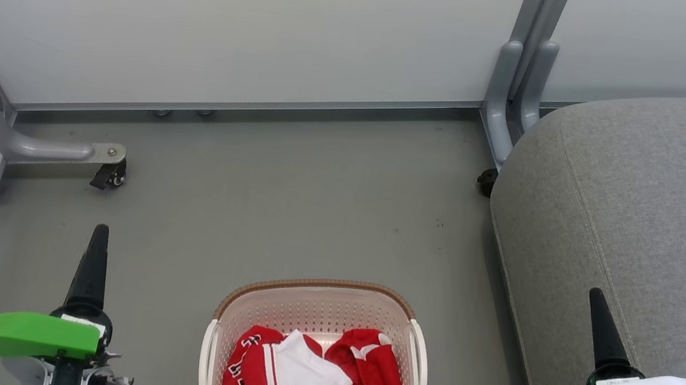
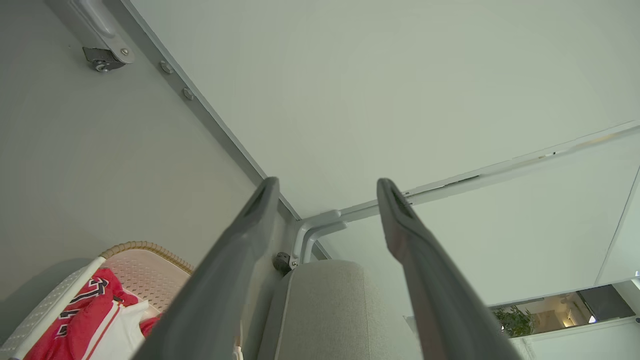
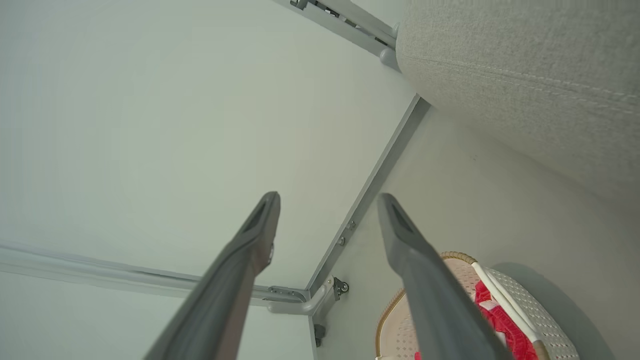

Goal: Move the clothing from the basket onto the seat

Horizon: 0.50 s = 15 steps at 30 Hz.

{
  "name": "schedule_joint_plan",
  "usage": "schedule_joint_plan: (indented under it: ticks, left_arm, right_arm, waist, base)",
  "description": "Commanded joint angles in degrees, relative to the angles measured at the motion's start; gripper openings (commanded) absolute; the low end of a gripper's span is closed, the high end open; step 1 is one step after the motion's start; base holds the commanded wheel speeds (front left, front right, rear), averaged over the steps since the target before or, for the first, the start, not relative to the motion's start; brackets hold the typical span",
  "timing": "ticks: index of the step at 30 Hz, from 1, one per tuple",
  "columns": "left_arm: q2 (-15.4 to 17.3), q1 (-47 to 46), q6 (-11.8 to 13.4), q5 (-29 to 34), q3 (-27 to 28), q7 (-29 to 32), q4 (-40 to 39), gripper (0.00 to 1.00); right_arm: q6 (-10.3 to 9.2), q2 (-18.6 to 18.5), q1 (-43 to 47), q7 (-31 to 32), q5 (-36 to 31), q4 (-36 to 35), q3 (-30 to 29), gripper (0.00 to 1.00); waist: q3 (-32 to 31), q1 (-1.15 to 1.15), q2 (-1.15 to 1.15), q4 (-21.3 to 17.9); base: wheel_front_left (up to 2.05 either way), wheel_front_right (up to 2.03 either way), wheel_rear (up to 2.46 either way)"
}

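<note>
Red jersey clothing [image 1: 317,377] with white panels, heaped inside the cream perforated basket [image 1: 317,283] with its brown woven rim. Basket standing on the grey floor [image 1: 315,202], bottom centre of the head view, close beside the large grey fabric seat [image 1: 649,209] on the right. Left claw [image 2: 325,187], under a green cover, low and left of the basket, fingers spread apart, gripping nothing. Right claw [image 3: 327,200], under a white cover, low on the right, seen against the seat, fingers likewise apart and empty. Pale wall panels [image 1: 240,17] in a grey metal frame [image 1: 520,76] behind.
</note>
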Motion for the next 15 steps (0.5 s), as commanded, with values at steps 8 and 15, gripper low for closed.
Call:
schedule_joint_plan:
  ticks: [8, 15]
  left_arm:
    - [0.3, -0.4, -0.1, 9.7, -0.7, -2.2, -3.3, 1.00]
    - [0.3, -0.1, -0.1, 15.5, -1.8, -3.6, -4.0, 1.00]
  right_arm:
    - [0.02, -0.5, 0.0, -2.2, -9.4, -3.7, 1.4, 1.00]
    - [0.02, -0.5, 0.4, -3.7, -18.4, -5.2, 3.1, 1.00]
  waist:
    - [0.4, 0.00, 0.12, 0.1]
    - [0.7, 0.00, 0.15, 0.1]
  base:
    - [0.00, 0.00, 0.00]
    - [0.00, 0.00, 0.00]
